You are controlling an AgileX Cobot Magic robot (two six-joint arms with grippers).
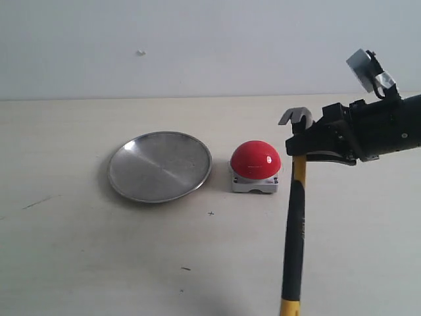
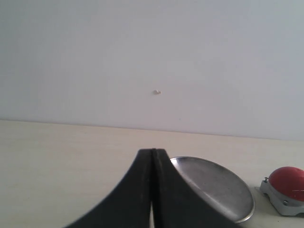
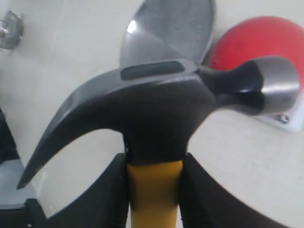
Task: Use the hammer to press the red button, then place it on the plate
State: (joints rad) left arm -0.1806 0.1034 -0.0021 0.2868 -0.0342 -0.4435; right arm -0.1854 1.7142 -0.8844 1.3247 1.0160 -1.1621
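Observation:
My right gripper (image 1: 299, 146) is shut on the hammer (image 1: 294, 217) just below its dark head, the yellow neck (image 3: 154, 190) pinched between both fingers. The hammer hangs off the table, handle pointing down toward the front, head (image 3: 156, 109) level with and to the right of the red button (image 1: 256, 160). The button's red dome (image 3: 256, 40) lies just beyond the hammer's striking face. The silver plate (image 1: 160, 165) sits left of the button, bare. My left gripper (image 2: 153, 154) is shut on nothing, with the plate (image 2: 213, 185) and the button (image 2: 287, 183) beyond it; it is outside the exterior view.
The light table (image 1: 99, 250) runs back to a pale wall (image 1: 197, 39). A few small dark marks (image 1: 186, 268) dot the table's front area.

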